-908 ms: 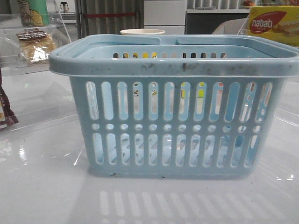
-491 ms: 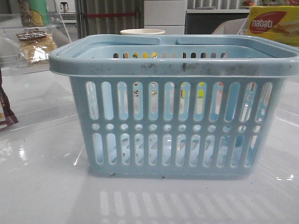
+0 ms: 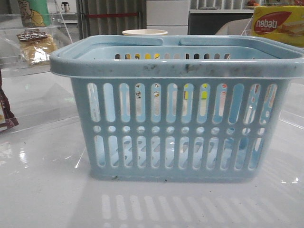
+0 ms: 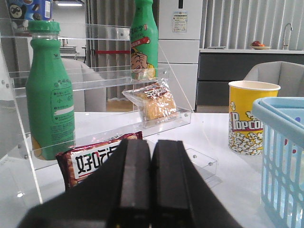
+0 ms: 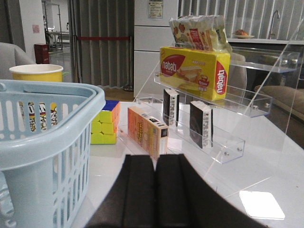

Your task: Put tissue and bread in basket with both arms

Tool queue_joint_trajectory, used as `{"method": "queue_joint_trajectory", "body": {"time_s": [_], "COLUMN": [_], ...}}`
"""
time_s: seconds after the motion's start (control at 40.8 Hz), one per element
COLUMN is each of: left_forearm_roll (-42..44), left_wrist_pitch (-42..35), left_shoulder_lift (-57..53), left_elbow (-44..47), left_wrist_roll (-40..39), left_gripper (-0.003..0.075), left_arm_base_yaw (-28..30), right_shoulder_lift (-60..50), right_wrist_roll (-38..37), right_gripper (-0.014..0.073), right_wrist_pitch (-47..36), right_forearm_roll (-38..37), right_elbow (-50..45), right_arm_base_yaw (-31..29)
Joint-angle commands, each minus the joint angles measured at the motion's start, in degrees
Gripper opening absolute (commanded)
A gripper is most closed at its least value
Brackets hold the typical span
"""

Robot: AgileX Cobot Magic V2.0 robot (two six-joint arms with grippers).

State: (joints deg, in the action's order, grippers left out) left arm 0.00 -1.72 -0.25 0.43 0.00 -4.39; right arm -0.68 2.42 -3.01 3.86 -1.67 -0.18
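The light-blue basket stands mid-table; it also shows in the left wrist view and the right wrist view. The bread, in a clear wrapper, lies on a clear shelf at the far left. Two small dark packs with whitish sides, which look like tissue, stand on the right clear shelf. My left gripper is shut and empty, short of the bread. My right gripper is shut and empty, short of the right shelf. Neither gripper shows in the front view.
Green bottles stand on the left shelf, with a red-brown snack bag below. A popcorn cup stands behind the basket. The right shelf holds a nabati box and an orange box, with a colour cube beside it.
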Motion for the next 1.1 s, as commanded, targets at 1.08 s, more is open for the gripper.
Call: {"method": "queue_joint_trajectory", "body": {"time_s": [1.08], "left_forearm_roll": [8.46], "left_wrist_pitch": [18.98], "left_shoulder_lift": [2.19], "left_elbow": [-32.15], "left_wrist_roll": [0.00], "left_gripper": [0.0092], "left_arm_base_yaw": [-0.37], "right_shoulder_lift": [18.63], "right_wrist_roll": [0.20], "right_gripper": [0.0057], "right_wrist_pitch": [20.60], "right_forearm_roll": [-0.33], "right_elbow": [39.65], "right_arm_base_yaw": [-0.44]}}
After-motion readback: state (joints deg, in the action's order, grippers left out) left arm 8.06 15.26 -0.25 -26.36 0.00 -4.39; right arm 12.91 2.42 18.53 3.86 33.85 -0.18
